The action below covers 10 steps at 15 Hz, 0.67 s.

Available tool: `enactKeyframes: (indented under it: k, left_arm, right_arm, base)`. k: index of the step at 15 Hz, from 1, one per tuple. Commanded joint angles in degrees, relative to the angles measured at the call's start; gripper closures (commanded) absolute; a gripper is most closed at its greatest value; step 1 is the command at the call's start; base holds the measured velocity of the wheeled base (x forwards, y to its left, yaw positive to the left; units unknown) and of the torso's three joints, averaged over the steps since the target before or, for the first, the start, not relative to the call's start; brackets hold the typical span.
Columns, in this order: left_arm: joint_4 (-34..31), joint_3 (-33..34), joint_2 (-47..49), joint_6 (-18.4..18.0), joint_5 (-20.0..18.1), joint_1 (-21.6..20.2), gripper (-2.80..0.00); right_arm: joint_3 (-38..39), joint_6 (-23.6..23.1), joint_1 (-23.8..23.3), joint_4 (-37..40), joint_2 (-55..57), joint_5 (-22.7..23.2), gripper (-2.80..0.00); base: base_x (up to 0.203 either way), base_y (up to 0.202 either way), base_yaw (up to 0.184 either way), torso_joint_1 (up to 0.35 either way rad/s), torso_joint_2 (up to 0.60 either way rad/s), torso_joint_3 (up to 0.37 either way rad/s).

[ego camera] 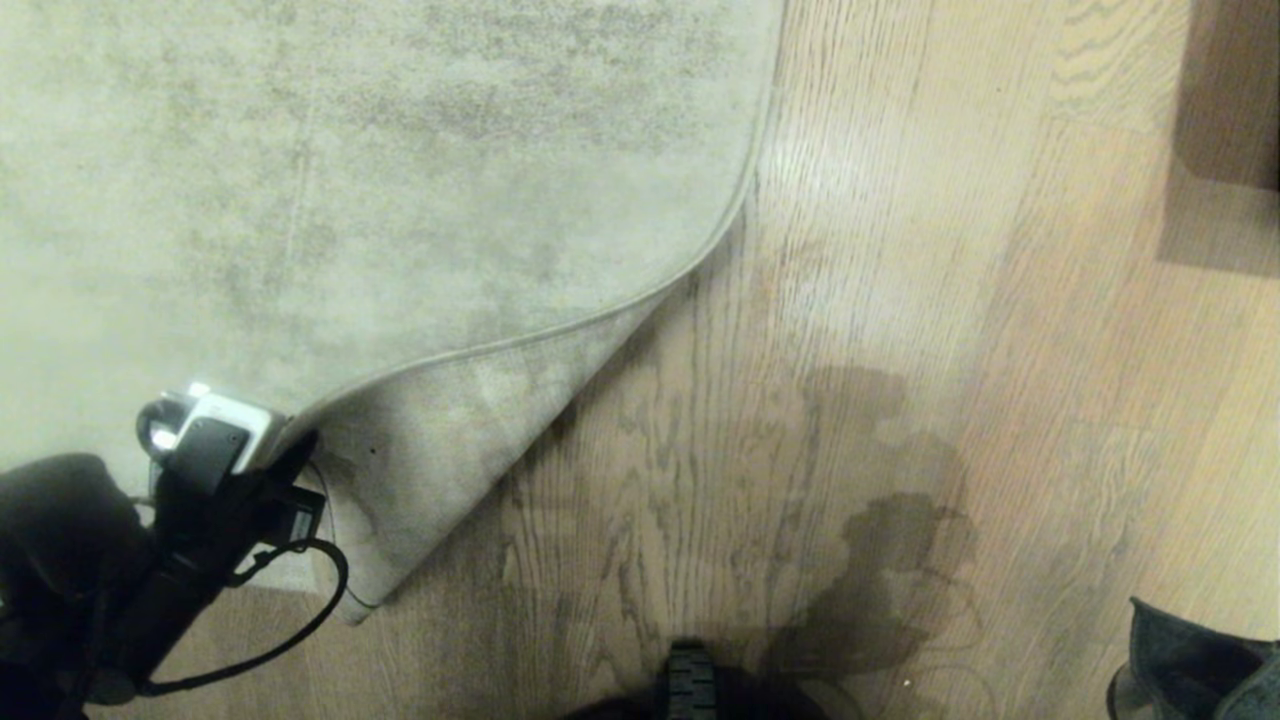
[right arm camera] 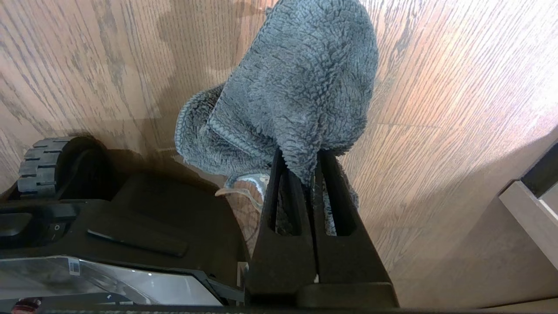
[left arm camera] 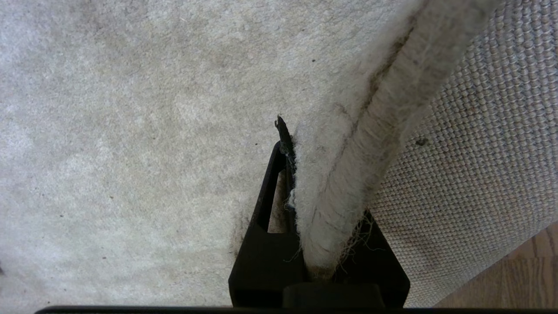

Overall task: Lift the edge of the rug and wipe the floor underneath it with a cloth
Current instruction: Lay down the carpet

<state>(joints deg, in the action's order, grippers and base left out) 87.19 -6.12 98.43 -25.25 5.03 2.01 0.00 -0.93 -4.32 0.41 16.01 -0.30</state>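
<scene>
now | left pincer clamps rug edge | right pincer grips cloth

rug left, floor right

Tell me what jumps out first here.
The rug corner is peeled up at lower left of the head view, its edge pinched in the left gripper, baring wood floor. The right gripper is shut on a fuzzy grey cloth above the floor.
</scene>
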Motion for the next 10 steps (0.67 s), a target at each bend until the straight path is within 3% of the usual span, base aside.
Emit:
enactKeyframes:
  k: [1, 4, 6, 10]
  left_arm:
    - [1.8, 0.0, 0.2, -0.2, 0.1, 0.1, 0.0]
    - [1.8, 0.1, 0.2, -0.2, 0.1, 0.2, 0.0]
    - [1.8, 0.1, 0.2, -0.1, 0.1, 0.3, 0.0]
    - [1.8, 0.0, 0.2, 0.2, 0.0, 0.4, 0.0]
  right_arm:
    - [0.0, 0.0, 0.0, 0.0, 0.1, 0.0, 0.0]
    - [0.0, 0.1, 0.7, -1.2, -0.2, 0.0, 0.0]
    - [0.0, 0.0, 5.1, -1.2, -3.7, 0.1, 0.0]
    - [0.0, 0.9, 4.9, -1.3, -14.8, 0.0, 0.0]
  base:
    - [0.0, 0.0, 0.0, 0.0, 0.0, 0.0]
    - [0.0, 0.0, 0.0, 0.0, 0.0, 0.0]
    - [0.0, 0.0, 0.0, 0.0, 0.0, 0.0]
    - [0.0, 0.0, 0.0, 0.0, 0.0, 0.0]
